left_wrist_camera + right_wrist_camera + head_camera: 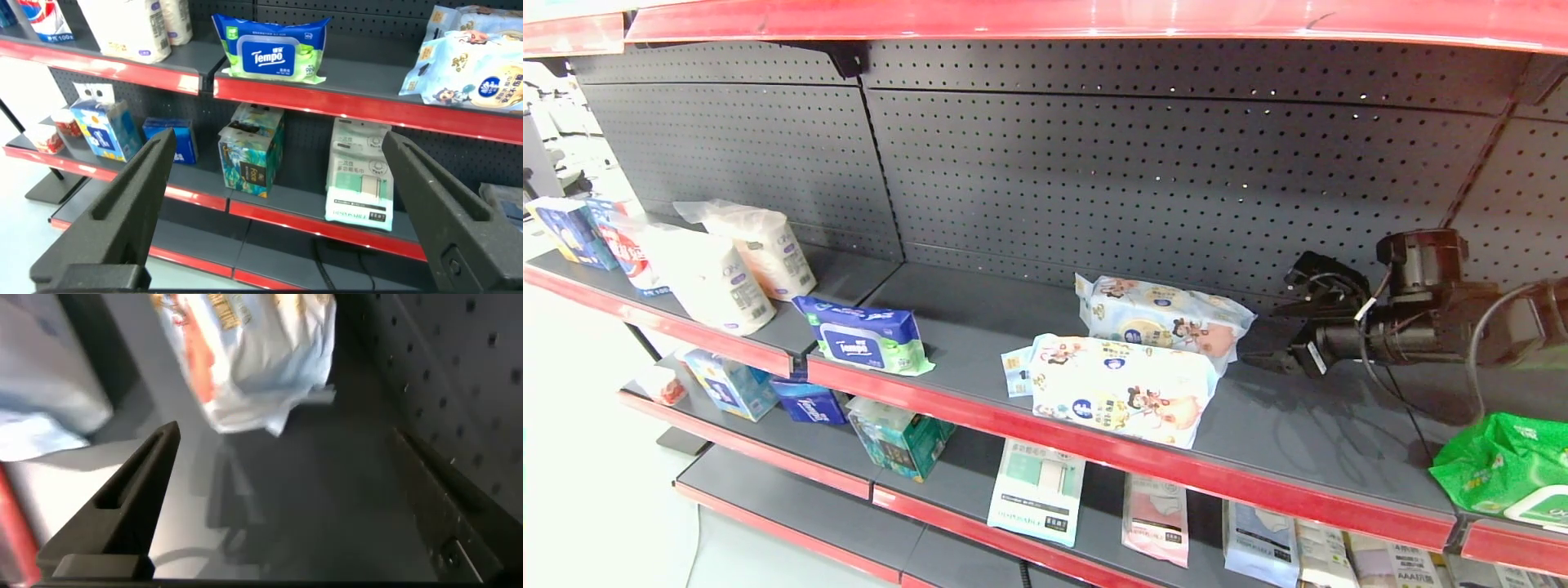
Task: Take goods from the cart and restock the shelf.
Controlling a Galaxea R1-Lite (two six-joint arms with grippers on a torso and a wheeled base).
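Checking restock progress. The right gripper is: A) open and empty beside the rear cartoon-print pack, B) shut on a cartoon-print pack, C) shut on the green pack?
A: the right gripper has its fingers apart with nothing between them, beside the rear cartoon-print pack on the shelf.

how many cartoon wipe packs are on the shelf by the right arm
2: front pack at the shelf edge, rear pack just behind it, close to the right gripper. No more seem hidden.
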